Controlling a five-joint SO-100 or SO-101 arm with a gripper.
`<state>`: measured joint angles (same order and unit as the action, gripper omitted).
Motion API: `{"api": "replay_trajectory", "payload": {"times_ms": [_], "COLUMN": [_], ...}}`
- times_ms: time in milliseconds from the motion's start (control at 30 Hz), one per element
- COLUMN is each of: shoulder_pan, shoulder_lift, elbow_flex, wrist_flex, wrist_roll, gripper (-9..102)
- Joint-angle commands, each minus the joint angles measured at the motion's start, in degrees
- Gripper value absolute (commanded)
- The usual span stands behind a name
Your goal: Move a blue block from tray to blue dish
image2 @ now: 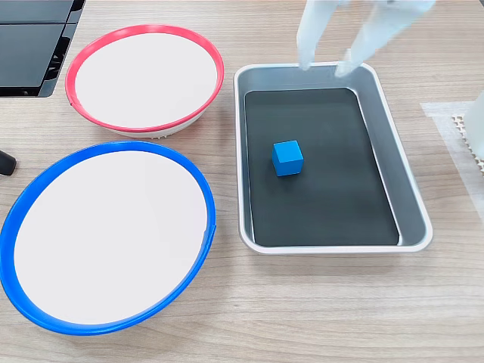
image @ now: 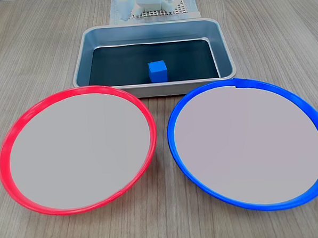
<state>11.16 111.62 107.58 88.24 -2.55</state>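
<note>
no readable text, label or number on any surface in view

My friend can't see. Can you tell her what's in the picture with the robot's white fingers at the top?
A small bright blue cube sits on the dark floor of a rectangular grey metal tray. The white two-finger gripper hangs open above the tray's far end. Left of the tray are a blue-rimmed round dish and a red-rimmed one.

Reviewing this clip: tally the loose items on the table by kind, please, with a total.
Dishes: 2, the blue dish and a red-rimmed dish
Trays: 1, the tray
Blocks: 1, the blue block, on the tray floor
Total: 4
The claw hangs open over the tray's edge.
</note>
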Motion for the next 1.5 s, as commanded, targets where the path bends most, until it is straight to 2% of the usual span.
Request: {"api": "replay_trajectory", "payload": {"times_ms": [0, 133, 300, 367, 433, 533, 633, 800, 867, 967, 1100, 1267, 1467], "shoulder_pan": [0.53, 3.96, 11.43, 11.34, 10.20, 6.42, 2.72, -2.29, -3.52, -4.66, -5.63, -5.71, -5.45], "shoulder_lift": [-5.19, -10.20, -14.59, -14.94, -15.03, -15.21, -15.82, -15.73, -15.21, -14.94, -16.61, -21.62, -26.72], "elbow_flex": [-6.42, -15.12, -28.13, -29.88, -29.27, -25.93, -21.09, -11.34, -7.47, -2.99, 0.70, 0.97, -0.79], "wrist_flex": [8.70, 20.74, 23.55, 20.65, 15.64, 10.55, 7.12, 3.25, 2.46, 0.35, -3.87, -9.40, -13.45], "wrist_roll": [-0.18, -0.62, -2.29, -2.99, -2.90, -3.96, -6.33, -15.56, -20.13, -24.35, -26.72, -26.10, -25.40], "gripper": [19, 13, 9, 2, 0, 3, 11, 35, 41, 44, 43, 33, 31]}}
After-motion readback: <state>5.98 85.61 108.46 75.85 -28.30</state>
